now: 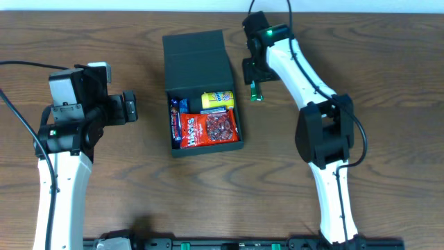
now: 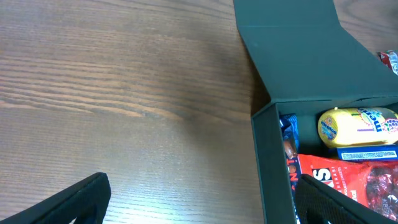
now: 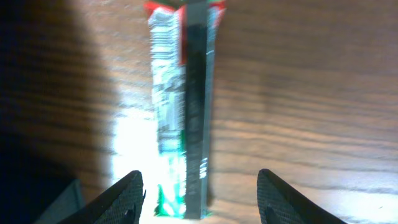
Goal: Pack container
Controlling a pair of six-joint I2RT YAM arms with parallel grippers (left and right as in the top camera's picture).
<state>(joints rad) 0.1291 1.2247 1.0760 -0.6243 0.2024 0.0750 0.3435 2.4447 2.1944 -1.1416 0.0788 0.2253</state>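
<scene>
The container (image 1: 198,59) is a dark box on the table with its flap lid folded back; the left wrist view shows its lid (image 2: 298,56) and near wall. Inside lie a red packet (image 1: 215,128), a yellow packet (image 1: 217,99) and a blue one (image 1: 177,107). My left gripper (image 1: 130,107) stands open to the left of the box, nothing between its fingers (image 2: 203,186). My right gripper (image 1: 254,82) hangs just right of the box over a slim green and red snack packet (image 1: 255,92). In the right wrist view this packet (image 3: 180,93) lies on the table between the open fingers (image 3: 199,177).
Bare wooden tabletop (image 1: 125,42) surrounds the box on all sides. The right arm's white links (image 1: 326,139) reach in from the front right, and the left arm (image 1: 66,139) comes from the front left. A black cable (image 1: 14,104) runs along the left edge.
</scene>
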